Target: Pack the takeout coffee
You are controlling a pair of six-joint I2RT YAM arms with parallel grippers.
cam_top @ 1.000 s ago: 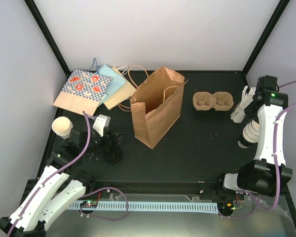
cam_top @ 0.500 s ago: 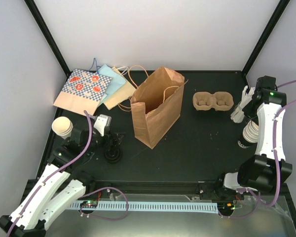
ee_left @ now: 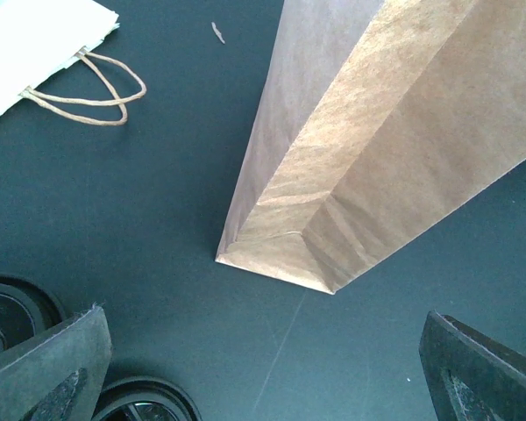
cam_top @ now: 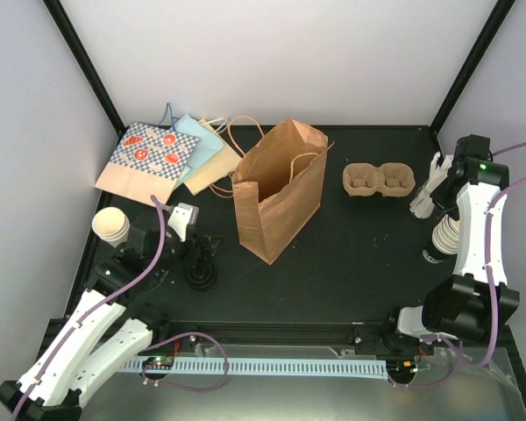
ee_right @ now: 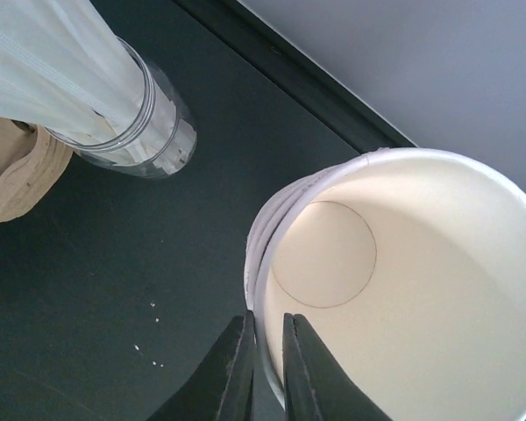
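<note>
Nothing's packed yet: the tan moulded-pulp two-hollow cup carrier (cam_top: 379, 180) sits empty, upper right. My right gripper (ee_right: 267, 326) is pinched narrow on the rim of the stacked cream paper cups (ee_right: 394, 289); left gripper (ee_left: 261, 351) hangs wide above round black plastic lids (ee_left: 145, 405).

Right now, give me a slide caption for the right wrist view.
Right gripper pinches the top cream cup by its rim, clear jar beside it.
</note>
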